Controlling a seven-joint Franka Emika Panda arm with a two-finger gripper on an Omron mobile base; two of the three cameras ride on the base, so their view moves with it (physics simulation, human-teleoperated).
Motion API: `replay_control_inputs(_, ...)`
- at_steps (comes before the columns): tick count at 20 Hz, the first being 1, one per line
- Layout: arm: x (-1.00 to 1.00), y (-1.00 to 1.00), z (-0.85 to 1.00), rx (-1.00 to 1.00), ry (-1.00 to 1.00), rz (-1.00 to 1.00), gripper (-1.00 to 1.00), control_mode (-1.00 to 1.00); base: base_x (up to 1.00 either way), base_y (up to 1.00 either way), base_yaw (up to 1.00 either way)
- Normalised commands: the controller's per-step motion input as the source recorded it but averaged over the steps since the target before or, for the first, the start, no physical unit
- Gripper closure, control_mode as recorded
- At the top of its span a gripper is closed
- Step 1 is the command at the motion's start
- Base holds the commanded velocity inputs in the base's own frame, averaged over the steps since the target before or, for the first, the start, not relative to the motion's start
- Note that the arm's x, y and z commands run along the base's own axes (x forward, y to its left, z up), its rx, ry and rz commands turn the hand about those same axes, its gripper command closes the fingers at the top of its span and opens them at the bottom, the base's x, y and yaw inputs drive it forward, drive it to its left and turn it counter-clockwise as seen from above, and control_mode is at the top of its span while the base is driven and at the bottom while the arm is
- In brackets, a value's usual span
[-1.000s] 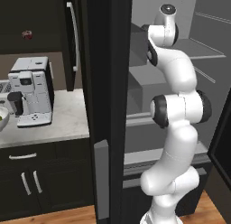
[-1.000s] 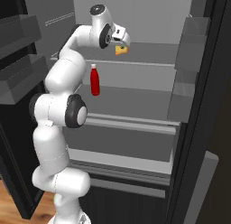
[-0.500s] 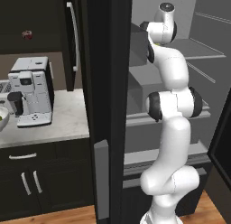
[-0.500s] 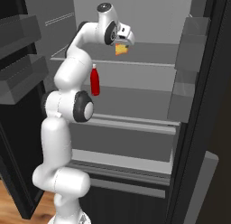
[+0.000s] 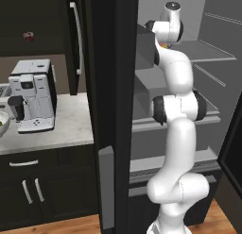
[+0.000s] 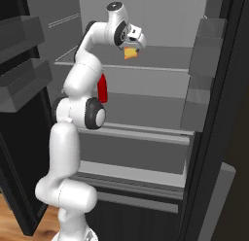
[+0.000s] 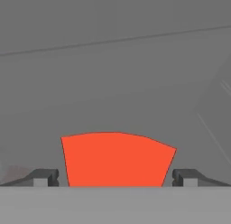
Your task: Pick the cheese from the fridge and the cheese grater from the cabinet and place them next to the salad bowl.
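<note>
1. Gripper (image 6: 132, 50) clamped on cheese (image 6: 130, 53), fingers (image 7: 45, 177) on both sides of its red face.
2. Cheese held up w/in fridge (image 6: 204, 65), above upper shelf.
3. Red bottle (image 6: 102, 87) on shelf below, behind arm.
4. Coffee machine (image 5: 32, 102) on counter (image 5: 66, 129), left of fridge.

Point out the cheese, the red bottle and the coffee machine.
cheese (image 6: 130, 53): right base view, its yellow face under the gripper.
red bottle (image 6: 102, 88): right base view, its body beside the arm.
coffee machine (image 5: 33, 97): left base view, its front panel.
</note>
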Motion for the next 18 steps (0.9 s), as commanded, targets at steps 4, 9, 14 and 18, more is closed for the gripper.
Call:
replay_control_inputs(4,0.00,0.00,-0.02,0.00,0.00,0.00,1.00,-1.00,0.00,0.00,0.00)
replay_control_inputs(9,0.00,0.00,-0.13,0.00,0.00,0.00,1.00,-1.00,0.00,0.00,0.00)
replay_control_inputs(14,0.00,0.00,-0.08,0.00,-0.08,0.00,1.00,-1.00,0.00,0.00,0.00)
replay_control_inputs(18,0.00,0.00,0.00,0.00,-0.32,0.00,1.00,-1.00,0.00,0.00,0.00)
